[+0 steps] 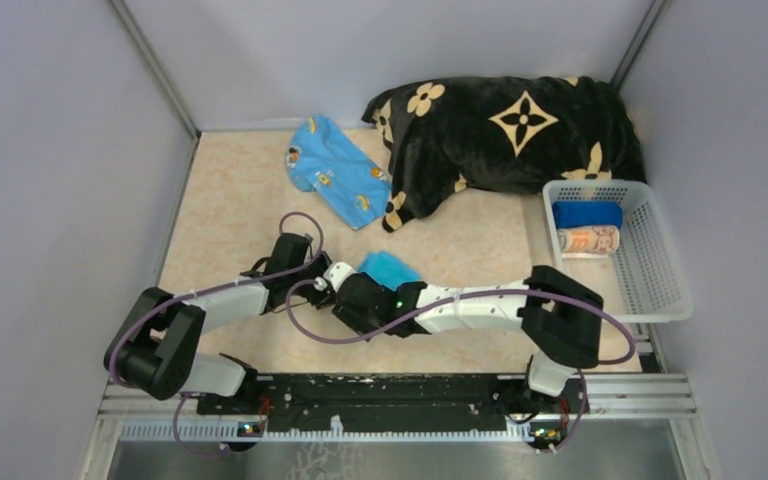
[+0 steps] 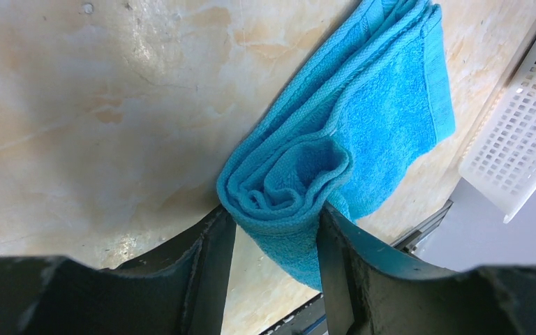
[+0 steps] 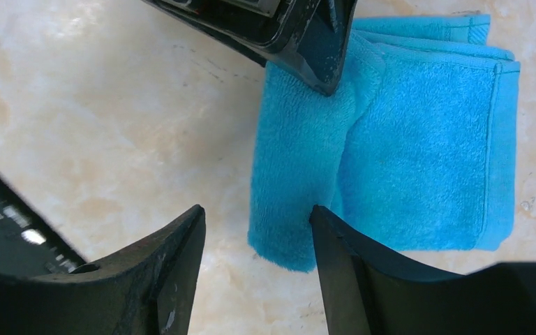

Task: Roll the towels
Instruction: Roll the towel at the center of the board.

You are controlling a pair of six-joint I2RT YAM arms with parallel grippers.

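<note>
1 turquoise towel, part-rolled, centre of the table toward its near edge. Left gripper: we find it pinching the rolled end. Right gripper: fingers spread over the towel's corner, gripping nothing. 2 rolled towels, dark blue towel and striped towel, in the basket at the right edge.

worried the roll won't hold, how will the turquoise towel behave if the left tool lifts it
Probably floppy: the turquoise towel is soft terry, coiled only at the end held in the left tool. The flat part would likely droop. The loose coil may unwind if released.
</note>
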